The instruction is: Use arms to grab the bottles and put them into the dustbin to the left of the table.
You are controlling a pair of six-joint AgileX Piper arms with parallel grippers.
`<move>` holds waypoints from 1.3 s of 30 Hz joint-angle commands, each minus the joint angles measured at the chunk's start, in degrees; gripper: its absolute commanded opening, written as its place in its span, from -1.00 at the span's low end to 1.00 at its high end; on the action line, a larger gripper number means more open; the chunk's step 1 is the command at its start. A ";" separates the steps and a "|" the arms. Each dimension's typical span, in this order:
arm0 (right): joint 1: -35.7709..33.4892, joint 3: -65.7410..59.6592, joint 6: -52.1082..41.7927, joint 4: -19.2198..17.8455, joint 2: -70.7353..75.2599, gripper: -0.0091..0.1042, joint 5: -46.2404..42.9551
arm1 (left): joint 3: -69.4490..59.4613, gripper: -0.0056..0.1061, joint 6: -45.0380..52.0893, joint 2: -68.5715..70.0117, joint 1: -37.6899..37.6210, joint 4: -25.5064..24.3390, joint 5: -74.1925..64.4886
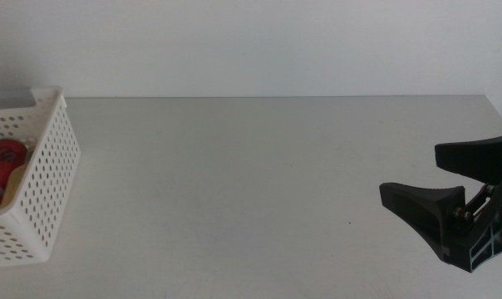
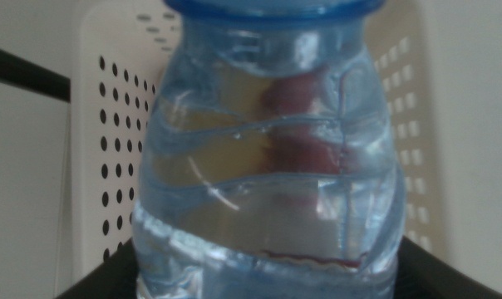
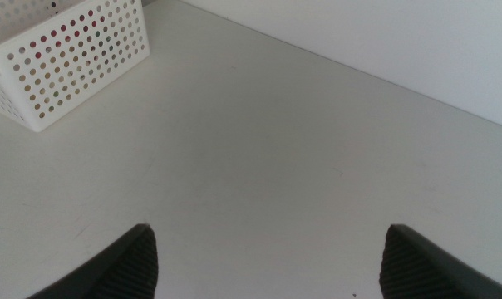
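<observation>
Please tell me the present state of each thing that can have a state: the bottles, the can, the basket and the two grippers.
Water bottle: blue-capped, held in the left gripper, close before the basket's perforated wall.
Red can: lying inside the basket.
White basket: upright at the table's left edge, a pale item beside the can.
Left gripper: shut on the water bottle, outside the middle view.
Right gripper: open, empty, over the table at its right side.

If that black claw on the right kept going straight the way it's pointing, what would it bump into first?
Probably nothing soon. The right gripper, jaws open, points left across the bare table. Far ahead sits the white basket; whether its line reaches it is unclear.
</observation>
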State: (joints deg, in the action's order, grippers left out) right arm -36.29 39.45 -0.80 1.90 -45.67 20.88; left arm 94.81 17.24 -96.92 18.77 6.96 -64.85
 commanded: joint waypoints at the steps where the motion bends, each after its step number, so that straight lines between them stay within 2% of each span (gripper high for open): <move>1: -0.03 1.63 -0.71 -0.44 0.30 0.48 -3.71 | 2.11 -0.93 -0.21 0.17 0.19 -0.06 2.81; 14: -0.03 1.63 -0.71 -0.44 0.30 0.48 -3.71 | 2.11 -0.92 -0.61 -10.49 0.19 1.31 2.46; 19: -0.03 1.63 -0.71 -0.44 0.30 0.48 -3.71 | 1.96 -0.80 -0.61 -12.43 0.19 2.48 2.19; 21: -0.03 1.63 -0.71 -0.44 0.30 0.48 -3.71 | 1.96 -0.68 -0.61 -12.81 0.19 2.67 2.08; 22: -0.03 1.63 -0.71 -0.44 0.30 0.48 -3.71 | 1.96 -0.42 -0.46 -13.09 0.12 2.79 2.14; 25: -0.03 1.63 -0.71 -0.44 0.30 0.48 -3.71 | 1.96 -0.06 -0.31 -13.09 0.12 2.80 2.04; 26: -0.03 1.63 -0.71 -0.44 0.30 0.48 -3.71 | 2.02 0.51 -0.19 -13.09 -0.06 2.84 0.71; 28: -0.03 1.63 -0.71 -0.44 0.30 0.48 -3.71 | 2.14 0.78 -0.24 -12.79 -0.06 3.43 -0.20; 31: -0.03 1.63 -0.71 -0.44 0.30 0.48 -3.71 | 2.14 0.78 -0.19 -11.67 -0.45 4.52 -0.53; 39: -0.03 1.63 -0.71 -0.44 0.30 0.48 -3.71 | 2.09 0.74 -1.05 -5.55 -3.02 3.46 -0.32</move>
State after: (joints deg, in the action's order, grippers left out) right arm -36.29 39.45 -0.80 1.90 -45.67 20.88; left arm 95.04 17.01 -107.25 16.69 9.10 -65.61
